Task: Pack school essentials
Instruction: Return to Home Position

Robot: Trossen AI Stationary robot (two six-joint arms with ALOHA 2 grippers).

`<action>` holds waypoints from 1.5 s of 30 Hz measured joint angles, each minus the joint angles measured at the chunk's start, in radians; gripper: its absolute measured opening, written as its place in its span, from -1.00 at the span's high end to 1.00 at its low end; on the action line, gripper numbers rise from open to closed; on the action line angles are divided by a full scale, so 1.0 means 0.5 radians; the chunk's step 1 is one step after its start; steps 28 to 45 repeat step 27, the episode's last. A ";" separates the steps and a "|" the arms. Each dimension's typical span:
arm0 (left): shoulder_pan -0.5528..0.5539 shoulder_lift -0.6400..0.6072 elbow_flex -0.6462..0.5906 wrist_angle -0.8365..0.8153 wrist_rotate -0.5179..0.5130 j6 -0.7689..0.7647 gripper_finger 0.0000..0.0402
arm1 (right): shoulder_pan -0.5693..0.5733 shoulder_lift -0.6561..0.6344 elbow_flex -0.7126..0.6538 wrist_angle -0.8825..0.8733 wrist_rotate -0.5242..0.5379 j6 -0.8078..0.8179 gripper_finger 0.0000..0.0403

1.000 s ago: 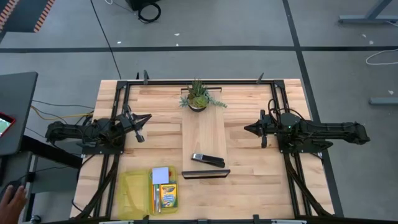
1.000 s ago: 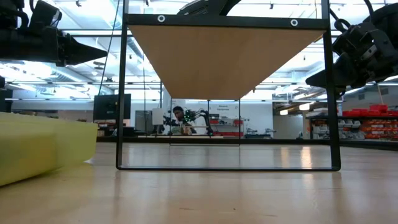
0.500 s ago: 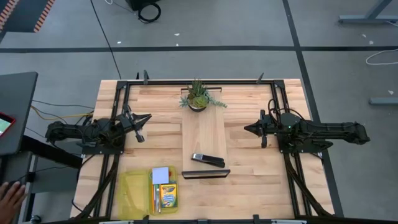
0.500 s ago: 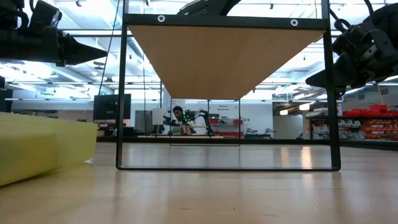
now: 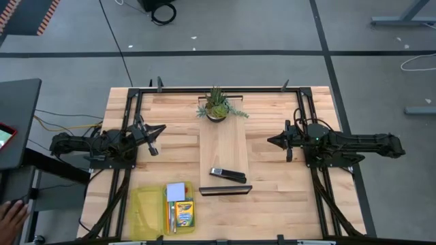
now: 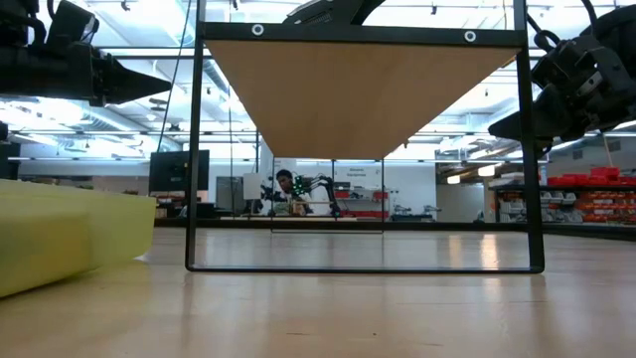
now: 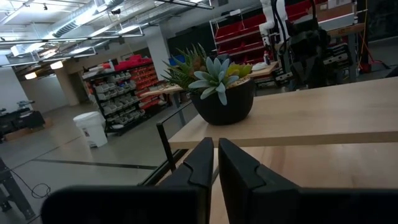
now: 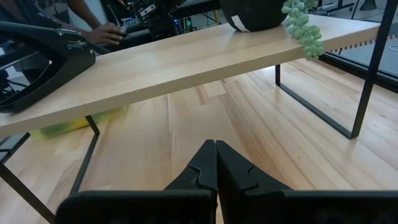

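Note:
The school essentials lie in a yellow-green open case (image 5: 162, 211) at the table's near left corner: a crayon box (image 5: 183, 215), a pale note pad (image 5: 176, 190) and a thin pen or pencil (image 5: 169, 218) beside them. The low view shows the case (image 6: 60, 234) resting flat on the table. My left gripper (image 5: 161, 129) hovers shut over the table's left side, well beyond the case and touching nothing. My right gripper (image 5: 270, 141) hovers shut over the right side, pointing toward the middle shelf. The own wrist views show both sets of fingers together, left gripper (image 7: 215, 163) and right gripper (image 8: 216, 163).
A raised wooden shelf (image 5: 225, 146) on black legs stands mid-table between the arms. It carries a potted plant (image 5: 216, 105) at its far end and a black stapler-like bar (image 5: 227, 175) at its near end. A person's hand (image 5: 8, 214) shows off the table's near left.

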 joint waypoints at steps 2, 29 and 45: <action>0.000 0.000 0.000 0.000 0.000 0.000 0.82 | 0.000 0.000 0.000 0.000 0.000 0.000 0.97; 0.000 0.000 0.000 0.000 0.001 0.000 0.83 | 0.000 0.000 0.000 0.000 0.000 0.000 0.97; 0.000 0.000 0.000 0.000 0.001 0.000 0.83 | 0.000 0.000 0.000 0.000 0.000 0.000 0.97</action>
